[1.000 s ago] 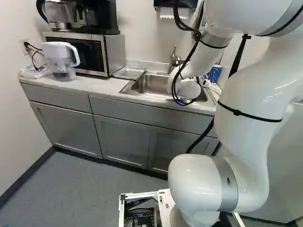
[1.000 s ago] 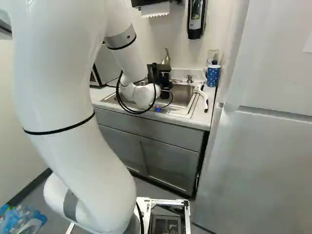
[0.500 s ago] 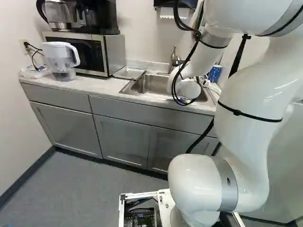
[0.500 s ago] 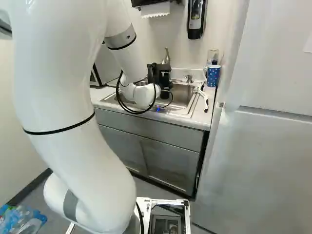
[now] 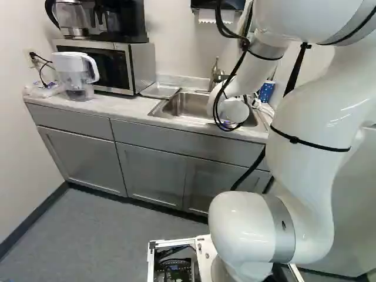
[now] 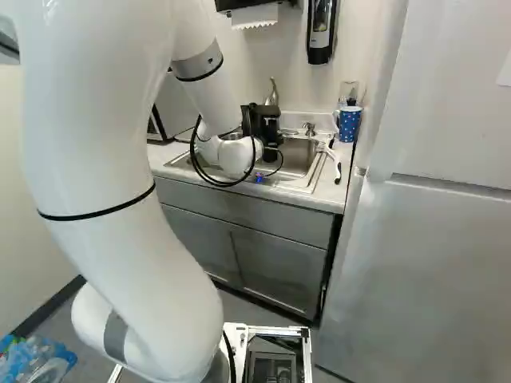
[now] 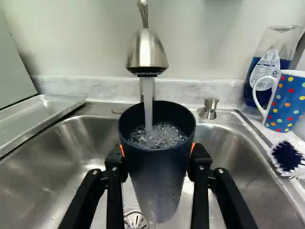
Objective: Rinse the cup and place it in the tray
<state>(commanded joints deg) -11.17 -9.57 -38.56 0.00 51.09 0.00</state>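
In the right base view my gripper (image 6: 267, 128) reaches over the sink, partly hidden by the arm. The wrist view shows the gripper (image 7: 156, 160) shut on a dark blue cup (image 7: 159, 181), an orange pad against each side. The cup stands upright under the metal faucet (image 7: 147, 50). Running water (image 7: 148, 102) falls into it, and bubbling water (image 7: 159, 136) shows inside. Below the cup lies the sink basin (image 7: 62, 157) with its drain. A metal tray (image 7: 40, 117) rests on the counter beside the sink, on the side away from the dotted mug.
A blue dotted mug (image 7: 287, 101), a soap bottle (image 7: 271, 62) and a brush (image 7: 287, 156) stand or lie beside the sink. A microwave (image 5: 100, 66) and a water pitcher (image 5: 75, 75) are on the counter. The fridge (image 6: 431, 239) rises at the right of the right base view.
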